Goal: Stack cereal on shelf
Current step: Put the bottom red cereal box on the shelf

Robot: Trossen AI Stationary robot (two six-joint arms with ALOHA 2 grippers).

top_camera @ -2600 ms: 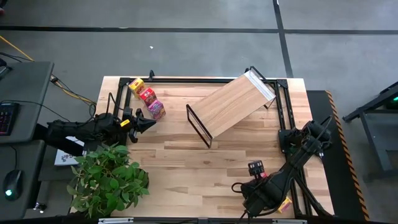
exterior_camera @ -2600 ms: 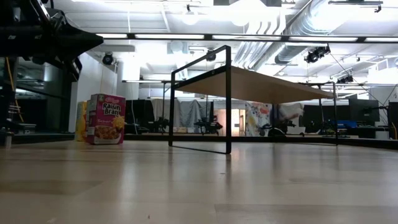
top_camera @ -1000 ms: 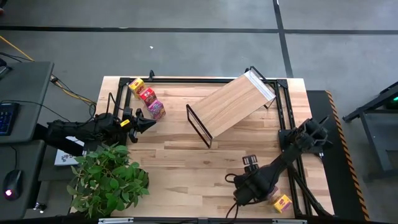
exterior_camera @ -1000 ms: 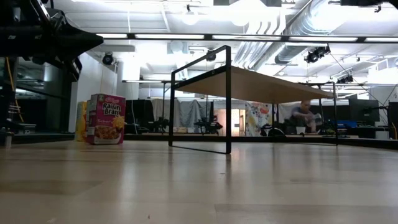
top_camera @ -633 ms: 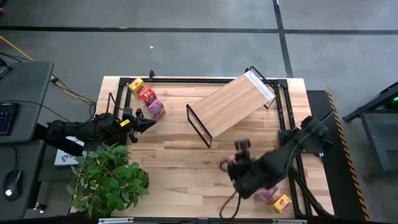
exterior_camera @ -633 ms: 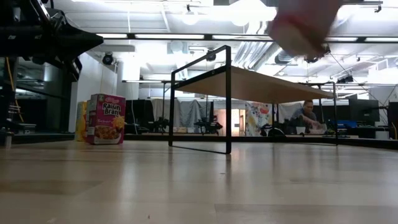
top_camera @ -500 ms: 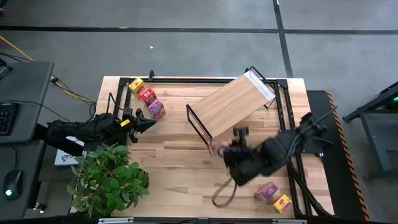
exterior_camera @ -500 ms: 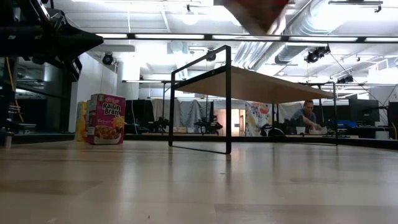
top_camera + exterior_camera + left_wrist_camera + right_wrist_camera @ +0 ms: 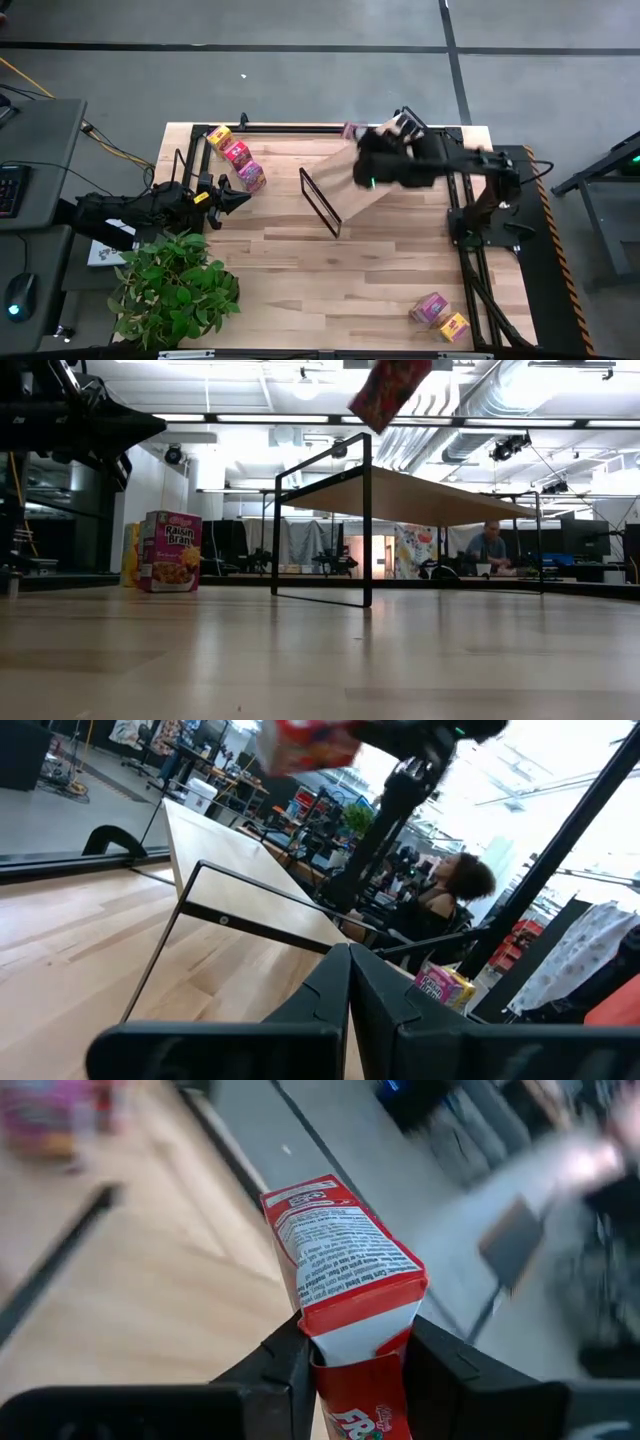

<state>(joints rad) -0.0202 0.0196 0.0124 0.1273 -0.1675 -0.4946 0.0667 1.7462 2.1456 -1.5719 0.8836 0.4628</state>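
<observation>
The right arm is swinging fast. A moment ago it was crouching at the table's five o'clock corner; now it is reaching across to one o'clock, and the right gripper (image 9: 355, 1345) is hanging over the far end of the shelf (image 9: 365, 175), its two dark fingers pinching a red box (image 9: 345, 1275) by its lower end. From table height that red box is showing tilted, high above the shelf's black wire frame, where earlier nothing hung.

The box is a small red carton with a white panel of fine print on one side and white lettering near the fingers; its top flap edge is facing away from the wrist.

Back where the arm started, a pink box (image 9: 429, 308) and a yellow box (image 9: 454, 326) are lying just beside each other near five o'clock, uncovered now that the arm has left.

The shelf is sitting slantwise on the table (image 9: 290, 280), long light-wood board with a pale strip at its far end, unmoved.

At eleven o'clock three more boxes are standing in a short diagonal row: yellow (image 9: 219, 135), red (image 9: 236, 152), pink (image 9: 251, 176), exactly as before.

The left gripper (image 9: 238, 198) is still waiting at nine o'clock, pointing toward the shelf, its fingers pressed together. A plant (image 9: 175, 285) is standing at seven o'clock.
</observation>
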